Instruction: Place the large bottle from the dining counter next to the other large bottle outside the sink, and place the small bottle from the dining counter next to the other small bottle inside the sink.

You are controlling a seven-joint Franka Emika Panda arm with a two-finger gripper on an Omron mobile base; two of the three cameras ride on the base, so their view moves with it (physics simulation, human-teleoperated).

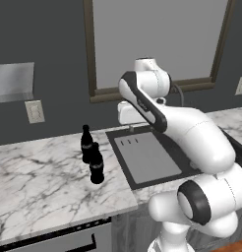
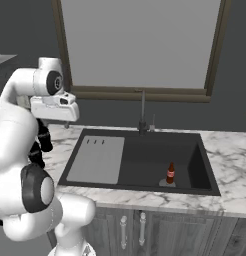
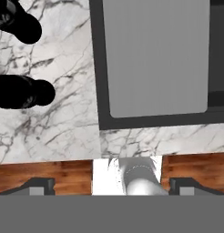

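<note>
Two large black bottles (image 1: 86, 142) (image 1: 97, 166) stand close together on the marble counter (image 1: 39, 182), just left of the sink (image 2: 145, 134). From above they appear as dark shapes (image 3: 18, 22) (image 3: 22, 91). The other small bottle (image 2: 170, 173), reddish-brown with a red label, stands upright in the sink's basin at the right. My gripper (image 3: 111, 185) hangs open and empty, pointing straight down above the counter's front edge by the grey drainboard (image 3: 155, 59), to the right of the large bottles. The small bottle from the dining counter and the dining counter are out of view.
A thin dark faucet (image 2: 143, 112) rises behind the basin, under a large window (image 2: 140, 45). A wall outlet (image 1: 34, 111) sits at the back left. Wooden floor (image 3: 50, 170) lies below the counter's edge, and cabinet doors (image 2: 140, 230) are under the sink.
</note>
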